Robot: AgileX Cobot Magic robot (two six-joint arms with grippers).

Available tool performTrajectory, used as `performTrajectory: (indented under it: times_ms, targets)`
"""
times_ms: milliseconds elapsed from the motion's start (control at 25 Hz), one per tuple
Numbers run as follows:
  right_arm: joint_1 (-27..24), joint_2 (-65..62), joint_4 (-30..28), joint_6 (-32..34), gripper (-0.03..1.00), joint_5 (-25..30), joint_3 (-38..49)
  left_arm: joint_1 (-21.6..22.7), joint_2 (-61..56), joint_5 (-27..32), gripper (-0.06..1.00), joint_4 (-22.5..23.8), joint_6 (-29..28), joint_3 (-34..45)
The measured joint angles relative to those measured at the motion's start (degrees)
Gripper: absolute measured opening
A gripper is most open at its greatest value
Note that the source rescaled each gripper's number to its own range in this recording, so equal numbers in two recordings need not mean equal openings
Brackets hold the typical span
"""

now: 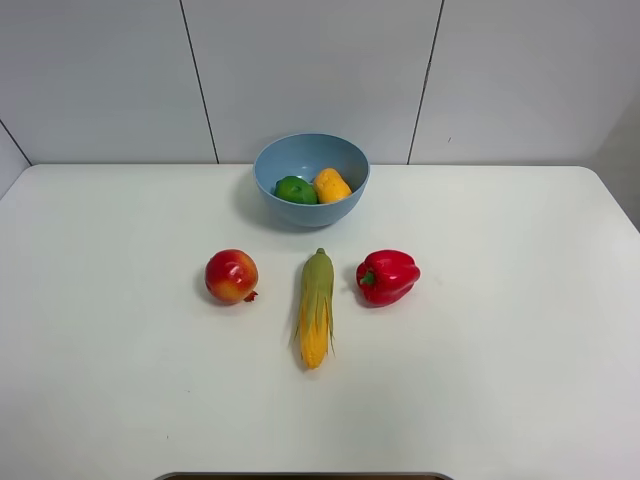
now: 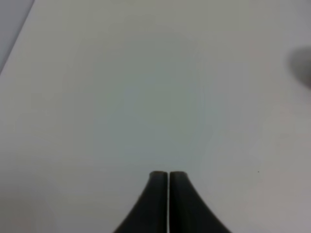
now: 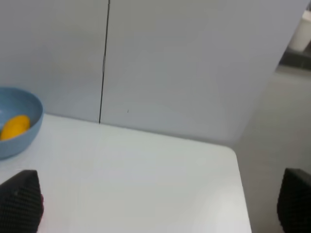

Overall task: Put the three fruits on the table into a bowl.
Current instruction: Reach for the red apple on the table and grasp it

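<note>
Left gripper (image 2: 168, 177) closed, holding nothing, over bare table (image 2: 146, 97). Right gripper (image 3: 156, 196) spread wide, holding nothing, facing table's far corner. Pomegranate (image 1: 231, 276) stands clear of bowl (image 1: 300, 212).

You find the bowl (image 1: 311, 213) at the rear of the surface (image 1: 500, 350), holding the mango (image 1: 331, 185) and small round fruit (image 1: 296, 190). Before it, left to right: pomegranate (image 1: 231, 276), corn cob (image 1: 316, 308), pepper (image 1: 387, 276).

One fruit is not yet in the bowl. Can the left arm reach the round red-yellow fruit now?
Probably yes. The red-yellow fruit lies free on the left half of the table, apart from the corn cob, nothing over it. The left gripper is shut, so it must open first.
</note>
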Motion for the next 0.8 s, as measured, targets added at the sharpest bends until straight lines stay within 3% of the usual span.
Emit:
performTrajectory:
  times_ms: [480,800]
  targets:
    - [-5.43,-14.44,4.66,2.27,1.00,-0.94,22.34,0.00,0.00,0.00,0.00,0.00,0.00,0.00]
    - [-7.33,-17.68,5.63,2.59,1.00,-0.89,25.12,0.00,0.00,0.00,0.00,0.00,0.00,0.00]
